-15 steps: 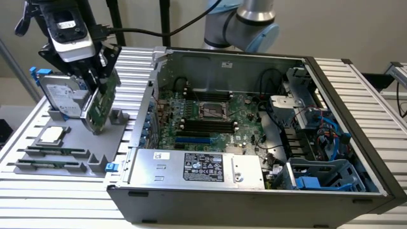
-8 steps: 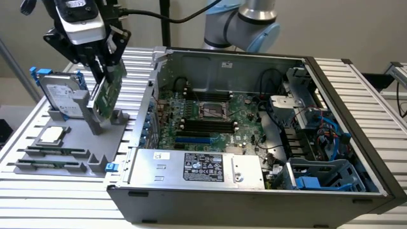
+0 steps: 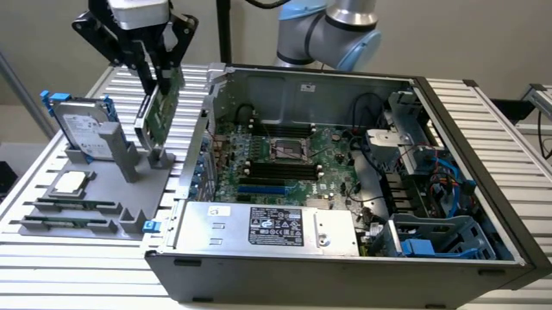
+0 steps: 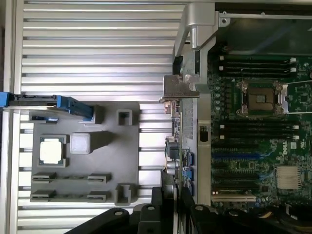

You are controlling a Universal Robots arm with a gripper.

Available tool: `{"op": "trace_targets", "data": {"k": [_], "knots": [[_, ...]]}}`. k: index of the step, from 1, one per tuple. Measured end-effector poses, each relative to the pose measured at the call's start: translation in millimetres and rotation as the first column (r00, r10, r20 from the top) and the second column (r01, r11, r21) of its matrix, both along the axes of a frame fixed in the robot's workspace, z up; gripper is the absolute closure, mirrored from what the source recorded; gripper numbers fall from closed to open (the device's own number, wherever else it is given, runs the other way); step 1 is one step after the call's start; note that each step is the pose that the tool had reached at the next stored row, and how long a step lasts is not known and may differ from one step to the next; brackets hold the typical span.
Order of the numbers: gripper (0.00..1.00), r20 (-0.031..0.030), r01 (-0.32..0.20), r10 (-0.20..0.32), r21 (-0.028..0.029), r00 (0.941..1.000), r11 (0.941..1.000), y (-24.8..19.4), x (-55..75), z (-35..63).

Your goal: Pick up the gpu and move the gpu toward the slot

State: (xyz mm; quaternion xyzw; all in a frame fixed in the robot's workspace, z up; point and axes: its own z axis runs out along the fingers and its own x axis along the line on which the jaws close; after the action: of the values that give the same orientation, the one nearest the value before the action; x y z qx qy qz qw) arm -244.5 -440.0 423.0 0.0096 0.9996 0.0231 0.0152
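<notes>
exterior: high, angled down | wrist: straight down, close | shared: grey fixture [image 3: 129,194] [image 4: 87,161], motherboard [image 3: 285,161] [image 4: 258,126]

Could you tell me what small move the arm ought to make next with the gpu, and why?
Probably a short sideways carry toward the exterior view's right. The gripper holds the gpu upright by its top edge, its lower end well above the grey holder tray, beside the open computer case. The blue slot lies on the motherboard inside, past the case wall, so the card must clear that wall first.
</notes>
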Motion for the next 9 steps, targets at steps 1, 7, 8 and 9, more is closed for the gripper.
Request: {"op": "trace_targets", "data": {"k": [1,7,8,9], "knots": [[0.74,-0.0015,0.000,0.000,0.0022,1.0000,1.0000,-0.1,4.3,3.2],[0.74,-0.0143,0.000,0.000,0.0102,0.9999,0.9999,-0.5,30.5,14.8],[0.74,-0.0164,0.000,0.000,0.0106,0.9999,0.9999,-0.5,35.0,15.1],[0.74,-0.0179,0.000,0.000,0.0110,0.9998,0.9999,-0.6,39.5,15.2]]}}
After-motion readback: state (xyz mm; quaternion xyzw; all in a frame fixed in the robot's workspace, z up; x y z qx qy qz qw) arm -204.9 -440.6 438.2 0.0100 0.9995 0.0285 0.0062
